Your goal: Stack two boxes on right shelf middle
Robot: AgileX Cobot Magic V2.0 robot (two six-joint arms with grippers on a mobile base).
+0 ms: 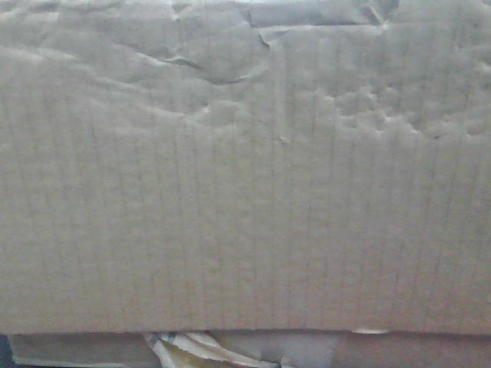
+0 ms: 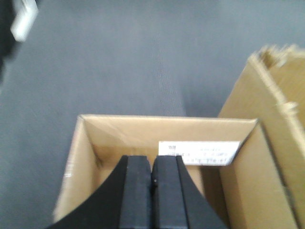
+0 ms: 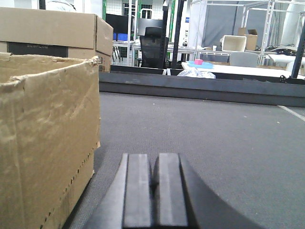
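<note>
The black fingers [image 2: 138,195] of the left gripper [image 2: 152,191] are seen pressed together with nothing between them, and the right gripper [image 3: 155,191] is likewise closed on nothing. Beneath the left one an open box [image 2: 76,157] of smooth brown cardboard is seen, with a white label [image 2: 198,152] on its far inner wall. Just beside it, to the right, a ragged box [image 2: 271,119] with a torn, frayed rim is set. A matte grey surface [image 3: 214,133] is spread wide and flat ahead of the right gripper, bounded by a dark ledge [image 3: 190,86]. The front view is filled by the creased box [image 1: 245,215], its corrugated face ribbed, dented and wrinkled near the top. Below its lower edge a strip of the taped box [image 1: 399,351] is seen, bearing torn yellowish tape [image 1: 184,349]. Whether these are the boxes in the wrist views cannot be told
</note>
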